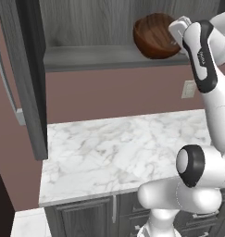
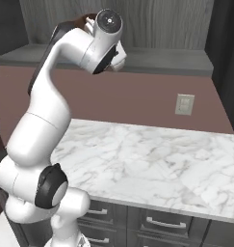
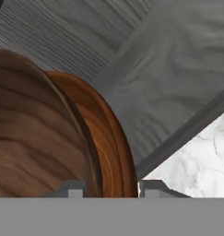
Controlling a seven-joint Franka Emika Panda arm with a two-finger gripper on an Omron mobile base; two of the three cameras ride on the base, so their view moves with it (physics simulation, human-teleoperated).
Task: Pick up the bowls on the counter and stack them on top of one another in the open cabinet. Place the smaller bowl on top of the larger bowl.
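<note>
We can see tiny grey writing on the dark part of the arm (image 1: 203, 55) in the left base view, but it is too small for us to read. We find no other words anywhere.

In the hand view, our two finger tips (image 3: 74, 189) poke up at six o'clock. The rim of the bowl (image 3: 111, 138) runs right between them, so our gripper (image 3: 109, 190) is clamped on the bowl's edge. The fingers are partly apart, with the wooden rim filling the gap. One tip sits on the inside of the bowl and the other on the outside.

The bowl (image 1: 154, 36) is reddish-brown wood with dark stripes. In the left base view it is tipped up on its side in the open cabinet (image 1: 77, 28), near one o'clock. It is down by the grey shelf (image 1: 100, 58), but we cannot tell if it touches it. The arm's white hand is pressed against the bowl's right edge.

In the right base view we see just a sliver of the bowl (image 2: 84, 20) behind the arm at eleven o'clock.

The white marble counter (image 1: 118, 148) lies below the shelf. A small wall plate (image 2: 184, 104) sits on the pink wall above the counter. The cabinet's tall dark door (image 1: 28, 78) stands at nine o'clock in the left base view.
</note>
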